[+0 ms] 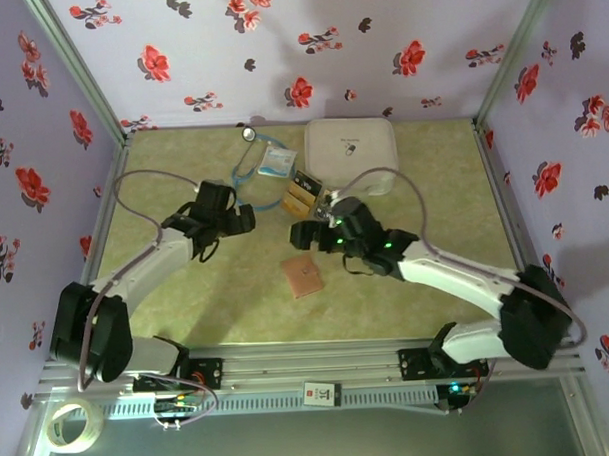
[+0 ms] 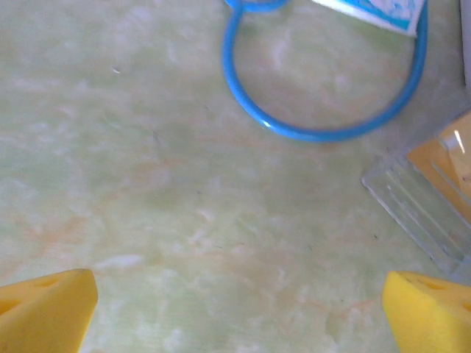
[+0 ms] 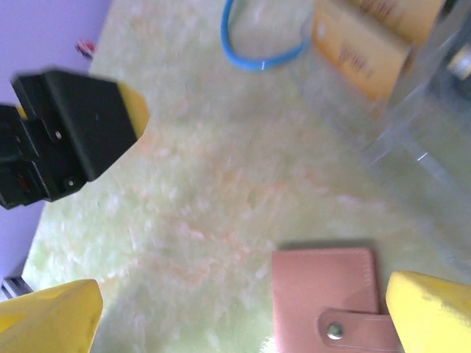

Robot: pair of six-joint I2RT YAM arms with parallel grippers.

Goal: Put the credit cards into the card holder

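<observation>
The pinkish-brown card holder [image 1: 302, 276] lies shut on the green mat, its snap strap fastened [image 3: 327, 298]. Gold and black credit cards [image 1: 303, 189] stand in a clear plastic stand [image 3: 383, 110]; the gold ones [image 3: 360, 51] show at the top of the right wrist view. My right gripper [image 1: 310, 233] hangs open well above the mat beyond the card holder, its yellow fingertips [image 3: 51, 316] wide apart with nothing between them. My left gripper [image 1: 229, 216] is open over bare mat [image 2: 235, 312], left of the clear stand [image 2: 423, 213].
A blue loop [image 1: 248, 175] and a white-blue packet [image 1: 277, 161] lie behind the left gripper. A large white rounded case [image 1: 350, 154] sits at the back, right of the cards. Flowered walls close in three sides. A tape roll [image 1: 73, 424] lies off the table's near left.
</observation>
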